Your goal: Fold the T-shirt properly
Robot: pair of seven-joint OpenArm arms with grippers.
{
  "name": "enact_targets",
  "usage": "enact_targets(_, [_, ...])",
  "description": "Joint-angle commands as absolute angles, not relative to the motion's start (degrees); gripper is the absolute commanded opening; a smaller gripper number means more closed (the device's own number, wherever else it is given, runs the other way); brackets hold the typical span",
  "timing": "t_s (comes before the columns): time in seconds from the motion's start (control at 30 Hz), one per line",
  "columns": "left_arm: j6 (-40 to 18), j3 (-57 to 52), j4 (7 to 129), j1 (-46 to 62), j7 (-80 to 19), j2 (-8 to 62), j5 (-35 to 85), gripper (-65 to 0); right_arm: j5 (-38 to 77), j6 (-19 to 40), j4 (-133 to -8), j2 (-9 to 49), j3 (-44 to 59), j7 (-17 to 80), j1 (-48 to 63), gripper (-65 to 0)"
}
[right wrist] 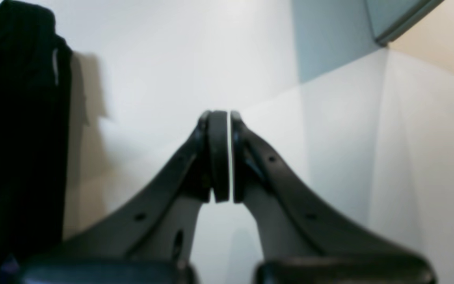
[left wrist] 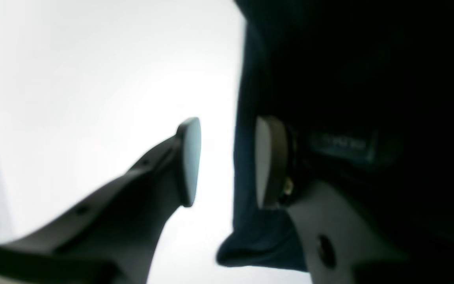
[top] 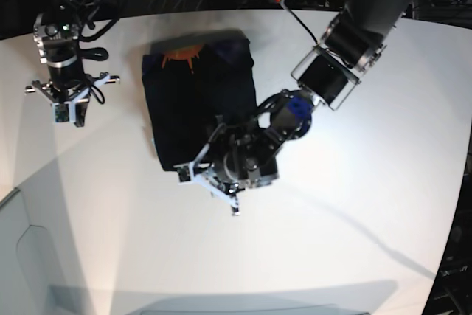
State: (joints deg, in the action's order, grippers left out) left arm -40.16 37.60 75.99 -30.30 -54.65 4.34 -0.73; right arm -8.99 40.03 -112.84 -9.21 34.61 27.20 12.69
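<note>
White and bare, the desk (top: 354, 204) fills the base view, with dark cables and a blue box along its far edge. On it, left of centre, lies the T-shirt (top: 195, 108), black and folded into a rough upright rectangle, with an orange print showing at its far edge near the collar. The left claw (top: 214, 176) sits at the shirt's near edge, its arm reaching in from the far right across the cloth's right side. In the left wrist view this claw (left wrist: 227, 161) has its jaws parted with white desk showing between them; one pad (left wrist: 189, 161) stands free over the desk, while the other pad (left wrist: 266, 161) hangs above the shirt's dark edge, so nothing is pinched between them. The right claw (top: 66, 105) hangs over bare desk to the left of the shirt, well apart from it. In the right wrist view its pads (right wrist: 219, 157) are pressed together with only a hairline between them and nothing held, and the shirt's black edge shows at the left of that frame.
</note>
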Motion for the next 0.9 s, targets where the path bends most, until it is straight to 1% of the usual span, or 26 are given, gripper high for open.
enact_targets(0.0, [-40.0,37.3,77.5,-31.9,-54.7,3.8,-0.5,-42.5,-8.2,40.0,-114.0,-9.0,33.8,25.8,13.1,-65.0])
enact_targets(0.1, [-40.0,37.4,79.2,-31.9,-55.5,4.5,-0.9,-42.5,-8.2,40.0,-114.2,-9.0,31.3,25.4,14.6,-65.0])
enact_targets(0.2, [-40.0,36.7,82.6,-31.9,-55.7,5.1,-4.4,-42.5,-8.2,40.0,-114.2,-9.0,28.5,25.4,16.3,-65.0])
enact_targets(0.3, [-40.0,31.1,86.8,-29.9,-55.7,8.6,-8.3,-42.5,-8.2,40.0,-115.6,-9.0,25.1,25.3,18.4,-65.0])
enact_targets(0.4, [-40.0,21.3,91.5,-25.5,-55.7,10.8,-10.9,-42.5,-8.2,40.0,-116.0,-9.0,21.6,25.3,20.2,-65.0])
enact_targets(0.5, [-40.0,7.2,95.9,-19.3,-55.7,12.8,-11.5,-42.5,-8.2,40.0,-116.1,-9.0,16.8,24.9,22.3,-65.0])
enact_targets(0.6, [-40.0,-8.7,100.4,-12.5,-55.7,13.1,-11.4,-42.5,-8.2,40.0,-115.9,-9.0,12.4,21.1,25.4,-65.0])
enact_targets(0.67, [-40.0,-17.5,102.5,-8.9,-55.7,13.2,-11.4,-42.5,-8.2,40.0,-115.6,-9.0,9.5,17.9,27.2,-65.0])
enact_targets(0.77, [-40.0,-26.5,103.3,-5.1,-55.7,13.2,-11.4,-42.5,-8.2,40.0,-114.7,-9.0,8.1,15.3,27.8,-65.0])
enact_targets(0.87, [-40.0,-32.5,103.4,-1.1,-55.7,13.2,-11.4,-42.5,-8.2,40.0,-111.8,-9.0,8.3,14.5,27.5,-65.0])
